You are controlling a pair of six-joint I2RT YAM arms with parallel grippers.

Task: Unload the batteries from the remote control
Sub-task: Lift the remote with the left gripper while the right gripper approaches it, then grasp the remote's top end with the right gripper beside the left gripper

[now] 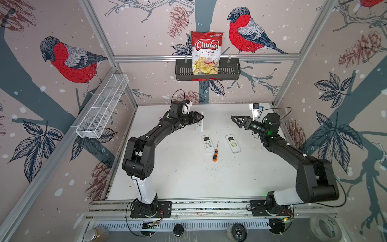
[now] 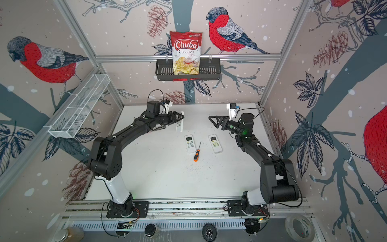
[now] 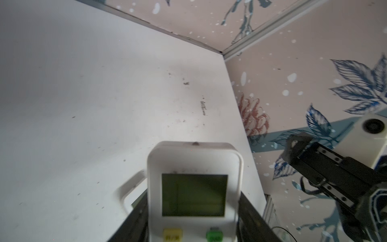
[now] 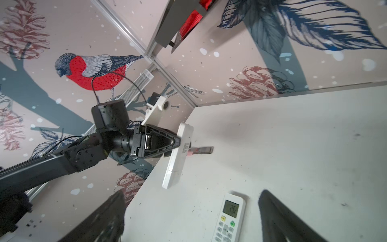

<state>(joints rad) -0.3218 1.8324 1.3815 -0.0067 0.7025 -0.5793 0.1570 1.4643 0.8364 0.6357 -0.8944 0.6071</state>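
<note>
White tabletop [image 1: 178, 178] lies below the left gripper [image 1: 200, 118], which clasps a raised air-conditioner remote [image 1: 199, 127] between its jaws; opposite, the right gripper [image 1: 235, 122] gapes empty.

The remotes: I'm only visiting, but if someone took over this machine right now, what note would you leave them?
The left tool grips a white remote, raised off the table.
The right tool is open, empty, in the air.
A second remote and a third remote lie face up on the table, a screwdriver between them.
Done: one remote picked up.
Left: no batteries are in view, so all still need taking out.
</note>
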